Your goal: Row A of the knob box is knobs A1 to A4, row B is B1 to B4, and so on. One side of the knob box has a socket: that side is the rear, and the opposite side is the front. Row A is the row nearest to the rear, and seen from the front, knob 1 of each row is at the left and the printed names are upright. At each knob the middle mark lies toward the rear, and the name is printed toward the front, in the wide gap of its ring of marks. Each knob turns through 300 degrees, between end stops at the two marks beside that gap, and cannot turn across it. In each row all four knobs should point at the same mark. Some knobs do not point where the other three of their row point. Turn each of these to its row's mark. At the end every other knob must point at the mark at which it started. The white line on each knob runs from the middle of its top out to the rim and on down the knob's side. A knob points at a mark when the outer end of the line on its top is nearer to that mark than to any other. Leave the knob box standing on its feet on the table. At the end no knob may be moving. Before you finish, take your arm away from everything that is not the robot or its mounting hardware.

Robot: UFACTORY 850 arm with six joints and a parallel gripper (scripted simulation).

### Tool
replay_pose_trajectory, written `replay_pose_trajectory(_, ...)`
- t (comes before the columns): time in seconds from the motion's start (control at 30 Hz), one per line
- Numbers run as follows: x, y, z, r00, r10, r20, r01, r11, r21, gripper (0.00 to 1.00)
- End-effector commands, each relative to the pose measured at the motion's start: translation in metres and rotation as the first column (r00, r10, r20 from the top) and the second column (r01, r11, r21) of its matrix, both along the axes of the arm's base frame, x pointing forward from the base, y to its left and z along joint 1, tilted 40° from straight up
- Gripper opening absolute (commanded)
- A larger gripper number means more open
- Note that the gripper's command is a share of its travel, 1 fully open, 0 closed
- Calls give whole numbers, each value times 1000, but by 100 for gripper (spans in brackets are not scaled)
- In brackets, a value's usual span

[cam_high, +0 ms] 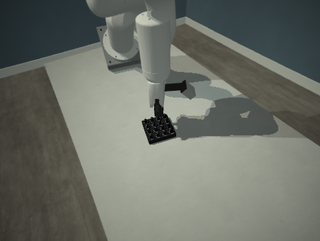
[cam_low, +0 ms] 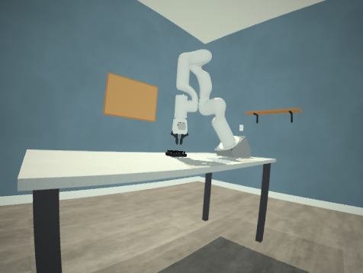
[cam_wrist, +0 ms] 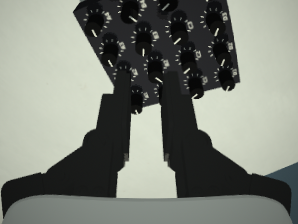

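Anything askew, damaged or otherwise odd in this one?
Nothing stands out. The knob box sits flat on the table, undamaged. The gripper hangs above it, fingers narrowly apart, holding nothing.

We see the knob box, a flat black square panel carrying sixteen small black knobs in four rows of four, each topped with a white line. It stands flat on the table, nearer the rear edge than the front, skewed to the table's edges. Its printed names are too small for us to read.
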State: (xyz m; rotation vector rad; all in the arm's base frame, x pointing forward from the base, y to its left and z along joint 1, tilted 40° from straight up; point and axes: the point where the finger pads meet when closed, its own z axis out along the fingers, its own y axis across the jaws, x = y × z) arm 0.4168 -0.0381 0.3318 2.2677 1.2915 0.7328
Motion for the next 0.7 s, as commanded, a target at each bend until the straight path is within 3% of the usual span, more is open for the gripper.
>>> replay_pose_trajectory(0.0, 0, 0, 1, 992, -125, 16, 123, 988, 93, 19)
replay_pose_trajectory(0.3, -2, 1, 3, 939, -344, 3, 329, 902, 279, 19)
replay_pose_trajectory(0.37, -2, 1, 3, 939, -344, 3, 329, 902, 279, 19)
replay_pose_trajectory(0.67, -4, 1, 5, 828, -558, -61, 518, 718, 465, 19)
